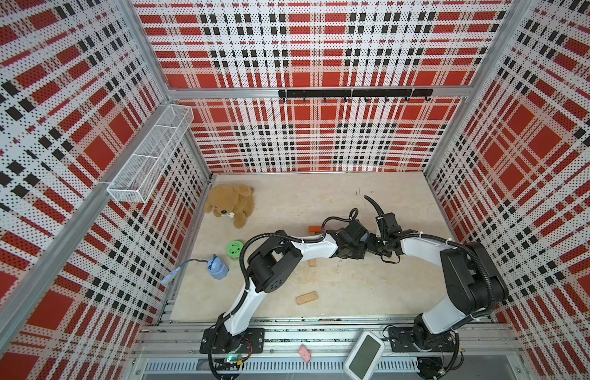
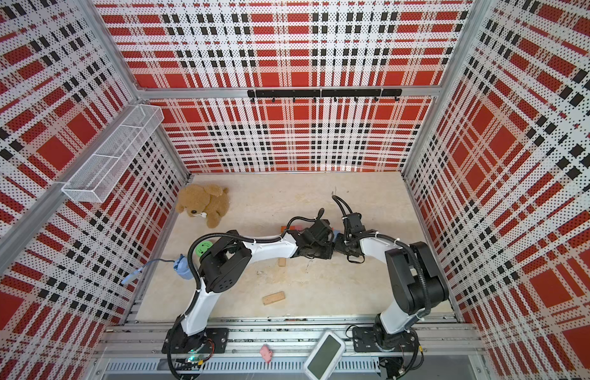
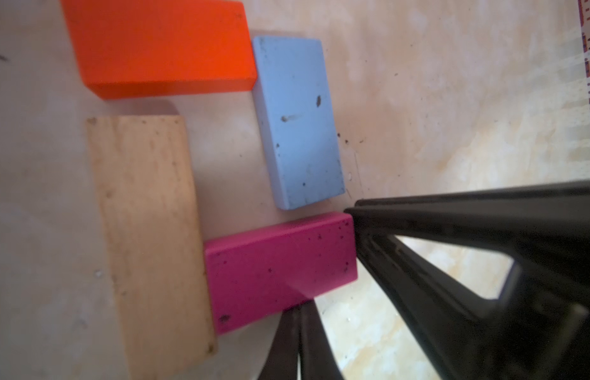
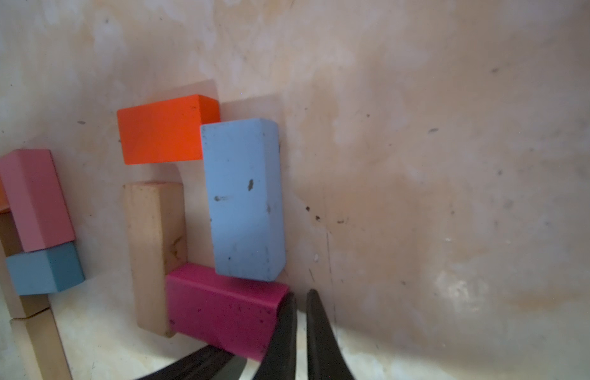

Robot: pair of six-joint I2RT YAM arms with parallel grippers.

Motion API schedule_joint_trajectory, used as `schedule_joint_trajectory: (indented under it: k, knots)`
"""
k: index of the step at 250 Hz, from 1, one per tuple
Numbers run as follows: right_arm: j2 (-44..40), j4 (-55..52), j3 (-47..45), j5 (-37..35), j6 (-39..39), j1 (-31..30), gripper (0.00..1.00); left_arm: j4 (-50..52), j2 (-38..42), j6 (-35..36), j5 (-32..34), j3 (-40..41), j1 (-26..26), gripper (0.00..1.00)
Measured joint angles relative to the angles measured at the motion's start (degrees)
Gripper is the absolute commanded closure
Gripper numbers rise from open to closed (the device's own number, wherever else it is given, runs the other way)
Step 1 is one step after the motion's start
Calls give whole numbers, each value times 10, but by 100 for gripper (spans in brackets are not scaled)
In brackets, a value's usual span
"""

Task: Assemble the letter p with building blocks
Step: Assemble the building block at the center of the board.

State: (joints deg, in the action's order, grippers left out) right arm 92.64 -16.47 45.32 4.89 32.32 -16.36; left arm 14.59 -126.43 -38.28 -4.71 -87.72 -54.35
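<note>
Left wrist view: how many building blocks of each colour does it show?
orange block: 1
light blue block: 1
tan wood block: 1
magenta block: 1
Total: 4

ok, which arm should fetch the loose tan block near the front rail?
Probably left. The loose tan block lies nearer the left arm's base than the right's. Both left gripper and right gripper are shut, empty, beside the magenta block.
</note>
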Motion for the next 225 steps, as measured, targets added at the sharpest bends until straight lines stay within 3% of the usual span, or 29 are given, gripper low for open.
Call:
schedule_joint_trajectory:
  k: [225]
  knots:
    - [-1, 0, 0, -2, 0, 0, 87, 1, -4, 5, 0, -8, -1, 91]
